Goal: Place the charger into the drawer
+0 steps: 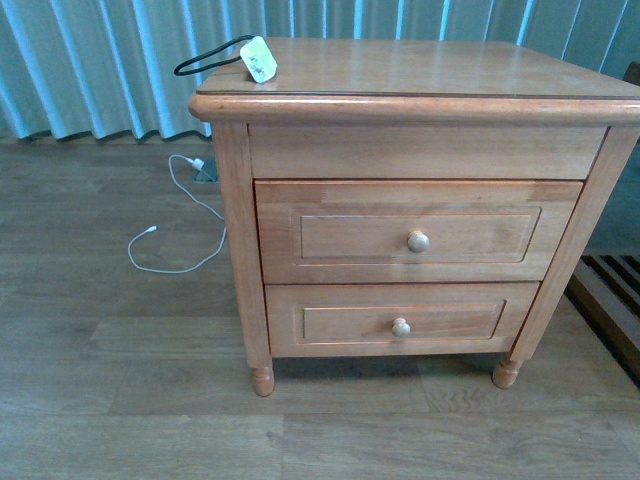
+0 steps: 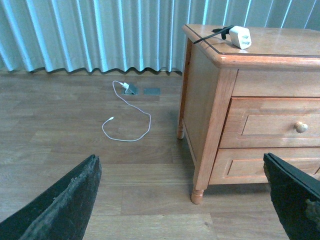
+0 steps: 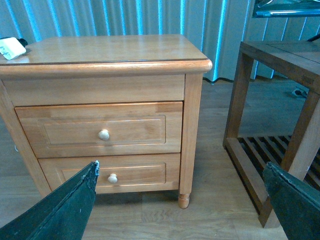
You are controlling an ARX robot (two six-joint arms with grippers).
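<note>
Start of task, both arms withdrawn; neither shows in the front view.

Left gripper point(image 2: 179, 165): fingers spread wide, nothing between them, facing the cabinet's side and the floor. Right gripper point(image 3: 180, 166): likewise spread and empty, facing the drawer fronts squarely.

The charger point(image 1: 258, 58) lies in the upper left of the front view, on the nightstand top point(image 1: 430, 70) close to its left edge. Its black cable point(image 1: 205, 55) loops away toward the curtain point(image 1: 90, 60).

The drawer point(image 1: 450, 228), upper and taller of the pair, occupies the centre of the front view and is fully closed. Its round knob point(image 1: 418, 241) is the only grip.

Step in hand, as judged: open the drawer before lifting anything. The right gripper seems better placed. It should close its fingers around the knob and pull straight out, level, far enough to leave a clear opening. The left gripper, nearer the charger, could then pinch the white block across its narrow sides and carry the cable clear of the edge.

Containers: the drawer and the shallower drawer point(image 1: 340, 322) beneath it are both closed, so their contents cannot be told. A long white cable point(image 1: 170, 215) lies on the floor at the left and is no part of the task.
</note>
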